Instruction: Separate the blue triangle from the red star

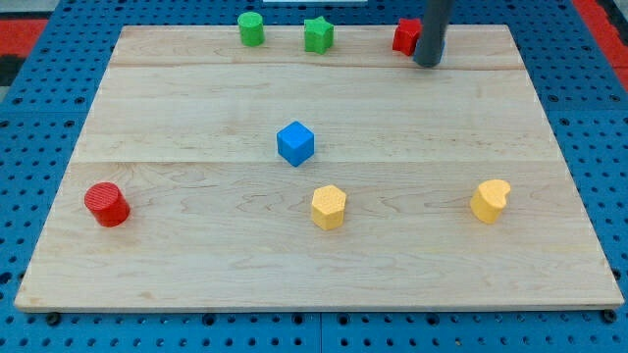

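My end effector is a bare rod with no jaws, so it has nothing to open or close and grips nothing. My tip (428,63) rests on the worktop (177,265), just beside the red block (403,37) on that block's view-right side and a little below it. I cannot tell whether the two touch.

The rod covers the red block's right part, so its shape is not clear. I judge it to be the red star, since the only other red piece is a cylinder (106,204), far down and to the view's left of it. The blue triangle shows only in part. It sits behind the rod, right of the red block. The only other blue piece in sight is a cube (295,143), well below and left of the red block.

A green star (318,34) stands near the red block's left, with a green cylinder (251,28) further left.

The step in hand looks like the separating push itself, at or near contact. The next move calls for sliding one piece away from the other, without driving the red block into the green star.
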